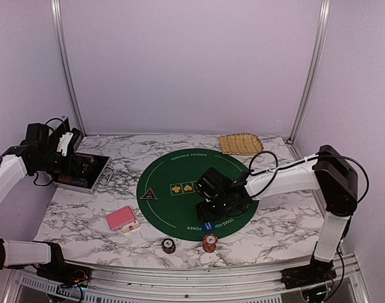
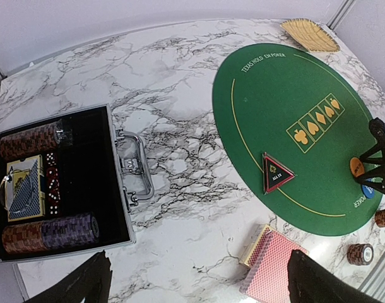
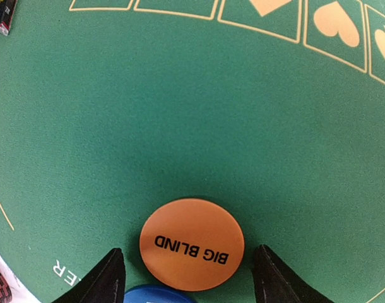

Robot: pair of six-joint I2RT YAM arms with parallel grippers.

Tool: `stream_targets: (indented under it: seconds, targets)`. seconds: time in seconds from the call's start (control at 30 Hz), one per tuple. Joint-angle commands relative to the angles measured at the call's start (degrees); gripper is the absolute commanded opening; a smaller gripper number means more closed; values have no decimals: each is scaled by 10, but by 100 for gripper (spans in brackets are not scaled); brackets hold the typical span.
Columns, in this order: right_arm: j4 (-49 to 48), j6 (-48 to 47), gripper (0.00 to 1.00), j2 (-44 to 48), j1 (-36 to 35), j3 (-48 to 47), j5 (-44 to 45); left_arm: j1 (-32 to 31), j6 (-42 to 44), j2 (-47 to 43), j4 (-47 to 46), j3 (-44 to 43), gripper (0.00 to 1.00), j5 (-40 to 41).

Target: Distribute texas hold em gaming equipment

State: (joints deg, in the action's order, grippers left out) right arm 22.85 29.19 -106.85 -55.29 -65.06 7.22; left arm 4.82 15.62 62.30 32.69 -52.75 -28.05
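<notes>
An orange "BIG BLIND" button (image 3: 192,245) lies on the green mat, with a blue button (image 3: 156,295) touching its near edge. My right gripper (image 3: 189,281) is open low over the mat, its fingertips (image 3: 107,278) on either side of the orange button with small gaps. A black-triangle marker (image 1: 148,194) lies on the mat's left. A red-backed card deck (image 1: 122,219) lies on the marble left of the mat. A dark chip stack (image 1: 169,245) and a red-and-white stack (image 1: 209,242) stand near the front edge. My left gripper (image 2: 199,287) is open and empty, high above the table's left.
An open metal case (image 2: 120,196) with more chip stacks, dice and a card deck lies at the left. The round green mat (image 1: 180,170) fills the middle. A tan woven tray (image 1: 241,143) sits at the back right. The walls enclose three sides.
</notes>
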Motion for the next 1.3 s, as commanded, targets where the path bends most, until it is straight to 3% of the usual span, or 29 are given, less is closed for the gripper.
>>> stream_targets:
  seconds: [0.0,0.33,0.93,1.0,1.13,1.27]
  targets:
    - [-3,11,66,-23,-7,-13,4,2,3,-3,17,-23,99,-11]
    - [3,4,46,-54,-1,-50,27,2,4,-3,20,-24,99,-3]
    - [21,-45,44,-91,42,-124,59,2,13,-7,22,-19,99,9]
    - [29,-47,49,-89,42,-129,58,2,16,-9,25,-17,99,10]
    - [22,-40,72,-50,37,-108,50,1,24,-11,28,-15,99,7]
    - [20,-29,79,-18,17,-83,39,2,21,-8,28,-19,99,2]
